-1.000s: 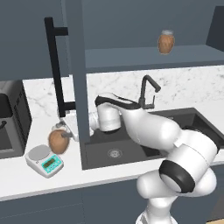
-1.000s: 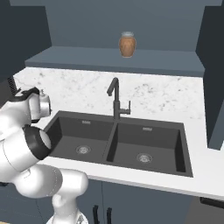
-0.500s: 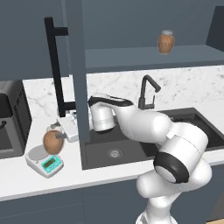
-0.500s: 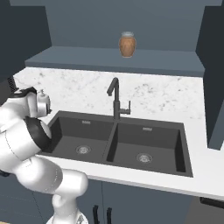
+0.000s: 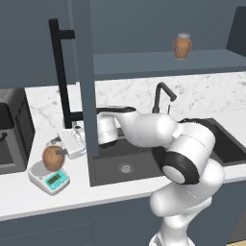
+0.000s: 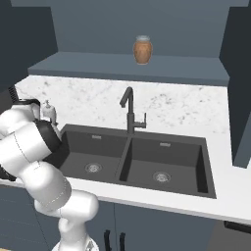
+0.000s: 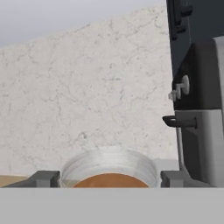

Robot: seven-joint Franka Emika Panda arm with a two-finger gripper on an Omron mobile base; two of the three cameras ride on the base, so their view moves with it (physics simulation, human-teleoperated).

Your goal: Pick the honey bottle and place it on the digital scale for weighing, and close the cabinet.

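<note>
Letting go too early is the main risk here, as I judge it: the small rounded amber-brown honey bottle (image 5: pixel 53 158) sits at, or only just above, the round plate of the small white digital scale with the teal display (image 5: pixel 49 177), near the front left edge of the white marble worktop (image 5: pixel 29 199), and whether its base is fully seated cannot be told. A release from any height, or off-centre, could tip the round jar and roll it toward that edge. A sideways withdrawal could also drag it off the plate.

The white two-finger gripper (image 5: pixel 61 150) is clenched on the honey bottle, one dark fingertip (image 7: pixel 43 179) on each side of the pale lid (seen in the hand view).

The dark slate-blue wall cabinet door with the long black bar handle (image 5: pixel 84 81) stands open just beside the arm, so a careless retreat could knock it. A second look-alike amber jar (image 5: pixel 182 46) remains on the shelf.
</note>
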